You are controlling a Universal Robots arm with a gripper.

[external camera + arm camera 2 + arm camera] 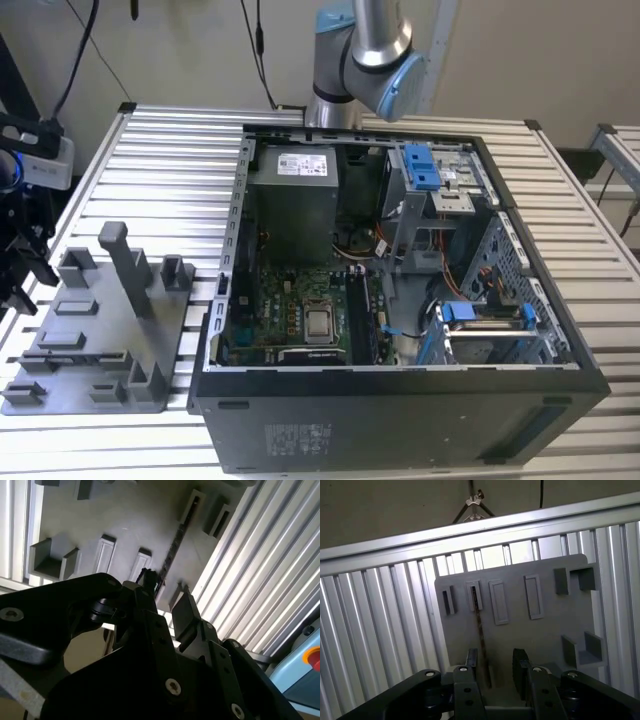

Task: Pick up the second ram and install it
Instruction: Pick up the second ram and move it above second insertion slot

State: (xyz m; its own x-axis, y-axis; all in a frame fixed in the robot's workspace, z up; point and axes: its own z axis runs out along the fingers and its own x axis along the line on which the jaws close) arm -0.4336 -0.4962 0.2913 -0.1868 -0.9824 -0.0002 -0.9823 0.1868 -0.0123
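Black gripper (495, 666) nearest lens, jaws apart, nothing held, poised over grey holder tray (545, 625). Second ram (479, 620) stands on edge in tray slot, near end inside jaw gap, closer to one finger. Upright stance likely leaves flat faces free for pinching.

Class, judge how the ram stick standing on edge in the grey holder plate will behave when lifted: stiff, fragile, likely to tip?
The ram stick looks thin and flat, so it is probably light and stiff. Standing on its narrow edge in the grey holder plate, it would likely tip once freed.
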